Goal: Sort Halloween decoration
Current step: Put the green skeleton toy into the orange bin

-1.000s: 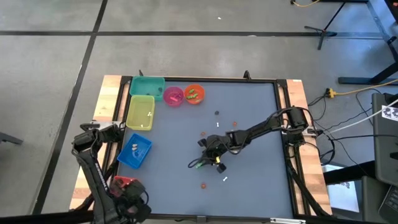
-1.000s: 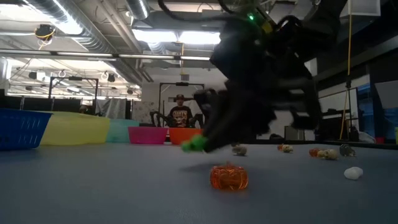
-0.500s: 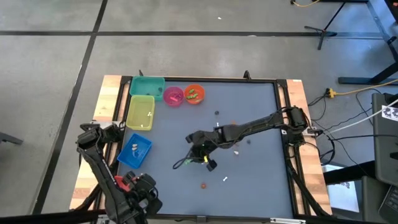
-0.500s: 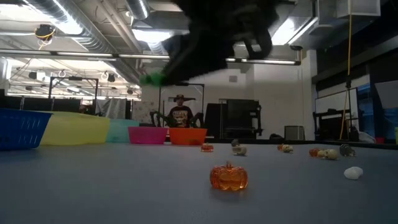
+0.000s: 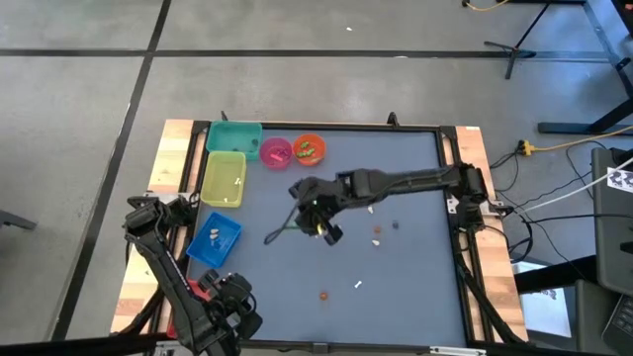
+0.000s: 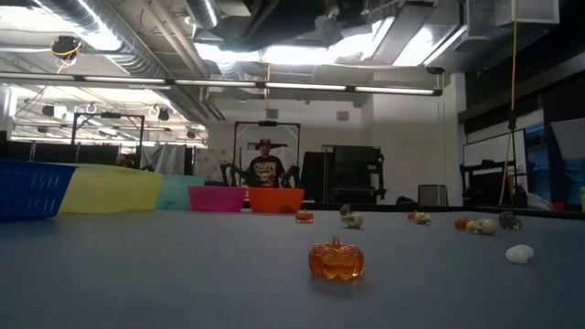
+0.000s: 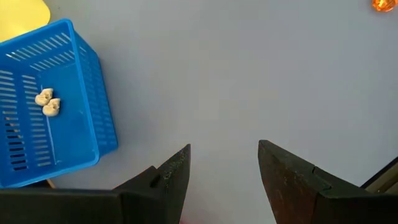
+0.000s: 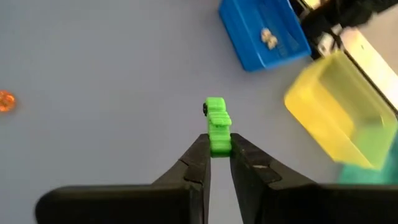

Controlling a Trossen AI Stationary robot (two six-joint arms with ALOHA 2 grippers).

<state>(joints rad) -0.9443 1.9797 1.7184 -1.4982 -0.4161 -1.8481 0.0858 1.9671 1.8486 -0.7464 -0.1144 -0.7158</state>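
Observation:
My right gripper (image 5: 270,237) hangs high over the middle of the grey table, pointing toward its near left, shut on a small bright green trinket (image 8: 217,127). The gripper is at the top edge of the low view. My left gripper (image 7: 224,168) is open and empty over bare table near the front left corner, beside the blue bin (image 7: 50,106), which holds two white trinkets (image 7: 47,102). Loose trinkets lie on the table: an orange pumpkin (image 6: 336,260), a white one (image 6: 519,254) and several farther back (image 6: 420,217). My right gripper pinches the green trinket's near end (image 8: 219,146) between its two fingertips (image 8: 200,155). Most of the trinket sticks out past the tips, in line with the fingers. It is lifted clear of the table.
Along the table's left side stand a teal bin (image 5: 234,136), a yellow bin (image 5: 224,178) and the blue bin (image 5: 215,240). A pink bowl (image 5: 276,151) and an orange bowl (image 5: 309,148) stand at the far edge. A person (image 6: 265,169) sits in the room behind.
My right gripper has risen from the table with the green trinket and swung toward the table's left and far side. The trinket, down at table height a second ago, is lifted well clear. The gripper has moved to the top edge of the low view.

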